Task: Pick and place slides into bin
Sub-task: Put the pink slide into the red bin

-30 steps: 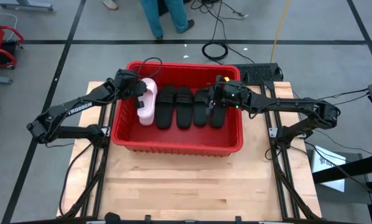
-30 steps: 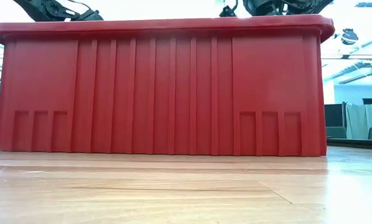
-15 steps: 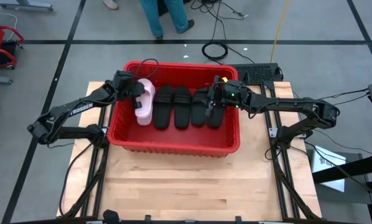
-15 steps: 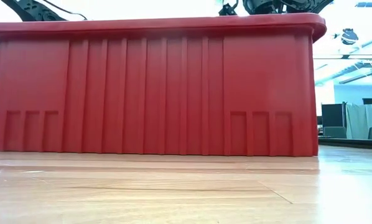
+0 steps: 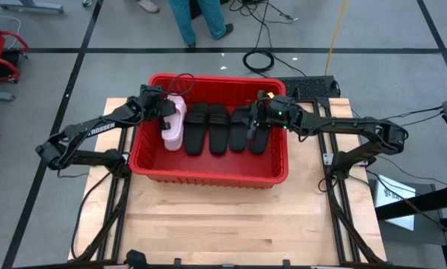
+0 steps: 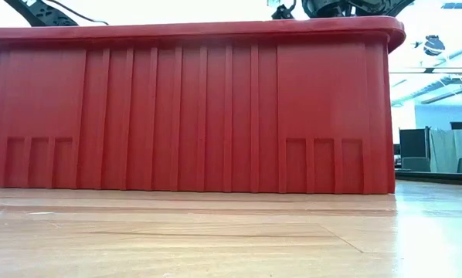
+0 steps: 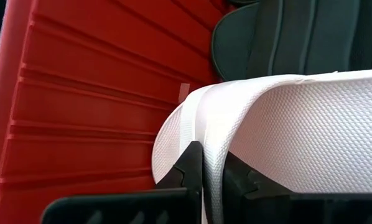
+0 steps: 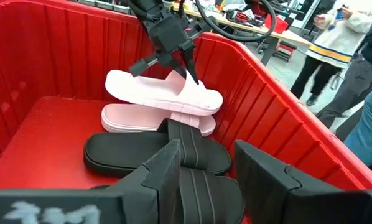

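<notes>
Inside bin (image 5: 208, 170), left gripper (image 7: 212, 180) pinches pink slide (image 7: 285, 130).

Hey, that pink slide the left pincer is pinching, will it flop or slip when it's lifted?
The pink slide probably stays fairly stiff; it sits tilted in the left pincer. It seems light, held by one thin edge. Its textured surface likely resists slipping.

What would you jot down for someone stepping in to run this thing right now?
Left gripper: shut on the upper pink slide, held tilted over the second pink slide at the bin's left end.
Right gripper: open, over the black slides inside the bin.
Done: every slide in view is within the bin.
Left: release the pink one, withdraw both arms.
</notes>
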